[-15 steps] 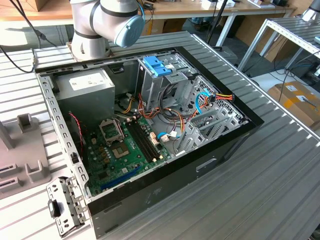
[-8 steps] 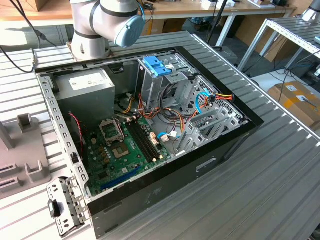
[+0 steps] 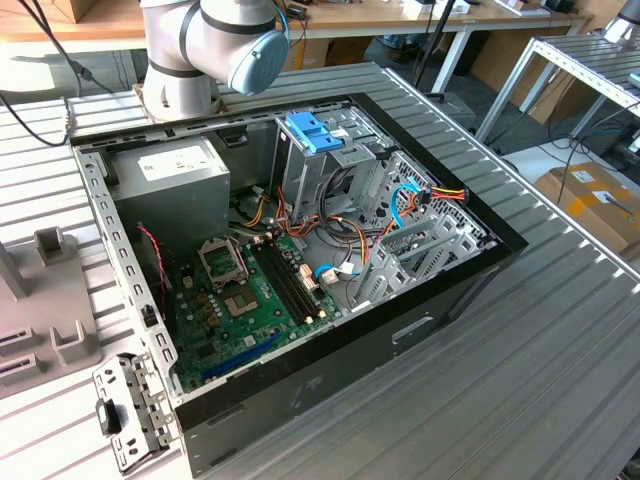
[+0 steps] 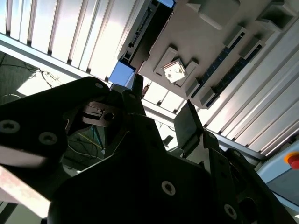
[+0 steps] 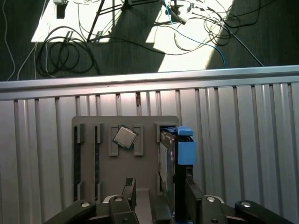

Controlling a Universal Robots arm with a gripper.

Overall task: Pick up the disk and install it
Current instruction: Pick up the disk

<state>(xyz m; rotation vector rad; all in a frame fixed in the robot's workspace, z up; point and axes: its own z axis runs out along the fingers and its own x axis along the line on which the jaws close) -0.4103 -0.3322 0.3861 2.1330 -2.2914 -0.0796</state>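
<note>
The end effector (image 5: 159,186) hangs above a grey holder plate (image 5: 119,168) that lies flat on the ribbed metal table (image 5: 243,163). Its two dark fingers (image 5: 129,189) stand wide apart in both wrist views and hold nothing. The disk (image 5: 175,154) stands on its long edge in a slot at one side of the plate, with its bright blue end tab turned toward the table's edge. One finger is just beside the disk's blue rail, and the other is well apart from the disk, over bare plate. From this angle it cannot be told whether the nearer finger touches the rail. A square silver chip (image 5: 125,136) sits tilted in a seat in the middle of the plate, apart from the disk, with a raised rib between them. Past the plate a short strip of bare table runs to the edge rail. Beyond that rail is the floor (image 5: 261,42), strewn with loose cables (image 5: 65,51). Open ribbed table lies on either side of the plate.

In the exterior view the arm (image 3: 215,40) rises from the far side of the table, behind an open-topped computer case (image 3: 400,330). The plate lies at the exterior view's left, just beside the case. Inside the case a pale blue bracket (image 3: 313,130) tops the drive cage at the far wall. A grey metal box (image 3: 165,175) fills the far corner at the exterior view's left, and a green motherboard (image 3: 250,300) covers the near floor. Orange and red wires (image 3: 400,200) crowd the space beside the cage. Bare table stretches away to the exterior view's right of the case.
</note>
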